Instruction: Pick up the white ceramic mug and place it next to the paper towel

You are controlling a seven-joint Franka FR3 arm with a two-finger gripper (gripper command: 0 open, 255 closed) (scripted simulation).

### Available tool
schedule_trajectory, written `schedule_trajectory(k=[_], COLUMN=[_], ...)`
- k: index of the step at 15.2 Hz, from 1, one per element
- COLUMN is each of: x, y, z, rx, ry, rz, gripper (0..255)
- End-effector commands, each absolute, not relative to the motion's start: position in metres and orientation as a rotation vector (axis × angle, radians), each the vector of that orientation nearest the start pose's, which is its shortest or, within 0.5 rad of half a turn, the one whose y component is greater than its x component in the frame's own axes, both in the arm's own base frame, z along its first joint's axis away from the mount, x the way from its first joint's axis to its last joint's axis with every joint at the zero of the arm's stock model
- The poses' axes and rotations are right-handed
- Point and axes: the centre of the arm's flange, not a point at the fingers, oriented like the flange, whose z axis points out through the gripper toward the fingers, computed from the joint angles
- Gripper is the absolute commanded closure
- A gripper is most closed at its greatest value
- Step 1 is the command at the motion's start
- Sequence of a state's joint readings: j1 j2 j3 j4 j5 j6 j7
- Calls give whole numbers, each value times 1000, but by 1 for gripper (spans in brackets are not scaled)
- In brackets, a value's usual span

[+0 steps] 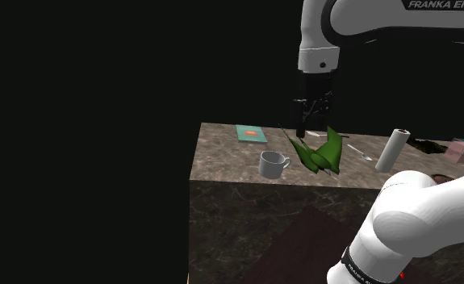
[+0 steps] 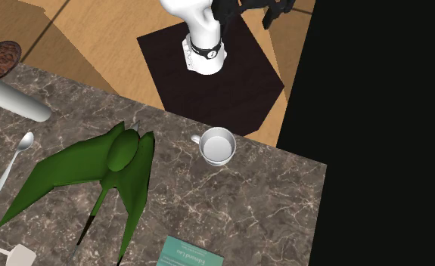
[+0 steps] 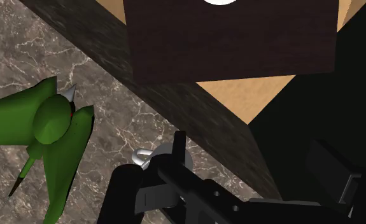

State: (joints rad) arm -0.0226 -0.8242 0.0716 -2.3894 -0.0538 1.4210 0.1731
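One big brown marble counter (image 1: 238, 202) is standing in front of a black area, and all the small things are sitting on its top. Beside it, the dark box stand (image 2: 231, 83) is resting on a tan floor (image 2: 94, 45), and the white arm (image 1: 415, 218) is rising from it and bending over the counter. A green bird (image 2: 94, 170) with wide wings is lying in the middle of the counter. A white paper towel (image 1: 391, 151) roll is standing on its end past the bird, toward the shoulder view's right. The black gripper (image 1: 313, 131) is hanging over the counter behind the bird, pointing down. Its fingers (image 3: 127, 197) are standing apart and are holding nothing. A teal book (image 1: 250, 133) is lying flat near the far edge in the shoulder view. The white mug (image 1: 273, 164) is standing upright near the counter's edge on the stand's side, close to a corner, with its handle pointing toward the bird. The bird is lying between the mug and the paper towel, so those two are sitting well apart. In the wrist view, the mug is peeking out from behind the gripper, and the fingers are not touching it. A small white spoon (image 2: 15, 159) is lying between the bird and the paper towel.
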Motion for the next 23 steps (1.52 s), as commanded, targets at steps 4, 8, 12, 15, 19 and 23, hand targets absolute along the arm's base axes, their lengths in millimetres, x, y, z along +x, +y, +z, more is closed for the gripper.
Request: schedule_trajectory(k=[4, 8, 12, 15, 19, 23], x=[303, 334, 366, 389, 421, 443], y=[0, -17, -35, -48, -66, -78], z=[545, 507, 469, 440, 402, 370], rx=[-3236, -3225, -3213, -3205, -3193, -3185], ry=[264, 280, 295, 307, 323, 334], rz=[211, 200, 190, 182, 172, 164], gripper=[0, 0, 0, 0, 0, 0])
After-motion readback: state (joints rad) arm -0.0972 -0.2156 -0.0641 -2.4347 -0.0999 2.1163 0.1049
